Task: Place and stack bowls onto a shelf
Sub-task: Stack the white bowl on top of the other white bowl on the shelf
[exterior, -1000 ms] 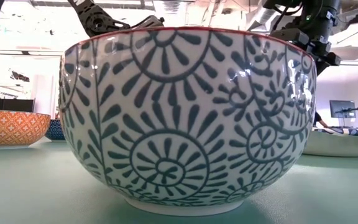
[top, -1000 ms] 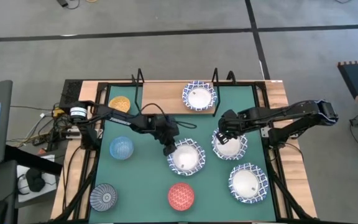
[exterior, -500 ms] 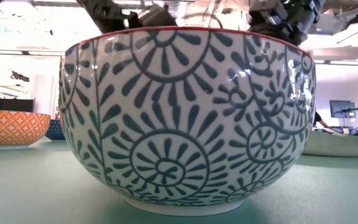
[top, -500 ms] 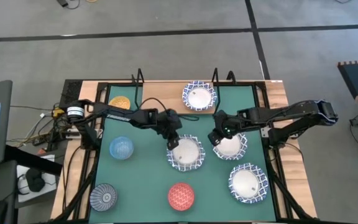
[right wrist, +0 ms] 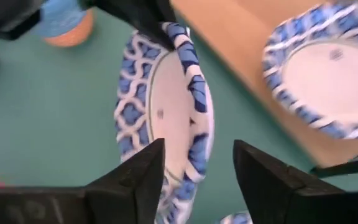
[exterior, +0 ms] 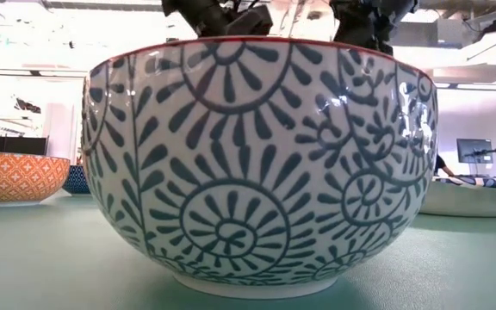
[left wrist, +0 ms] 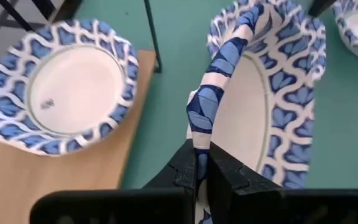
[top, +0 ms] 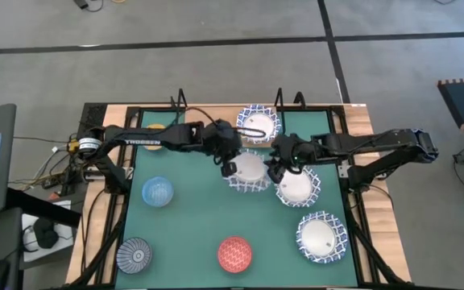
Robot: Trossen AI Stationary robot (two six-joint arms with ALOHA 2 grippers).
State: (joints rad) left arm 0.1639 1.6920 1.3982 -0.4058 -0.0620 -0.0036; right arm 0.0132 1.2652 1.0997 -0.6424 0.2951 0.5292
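Overhead, left pincer [top: 229, 163] clamps lattice bowl [top: 249, 171]; low view blocked.

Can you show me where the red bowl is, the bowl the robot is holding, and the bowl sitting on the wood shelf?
red bowl [top: 234, 253], high view, its patterned middle.
held bowl [left wrist: 266, 99], left wrist view, its white inside.
bowl on the shelf [top: 258, 123], high view, its white centre.
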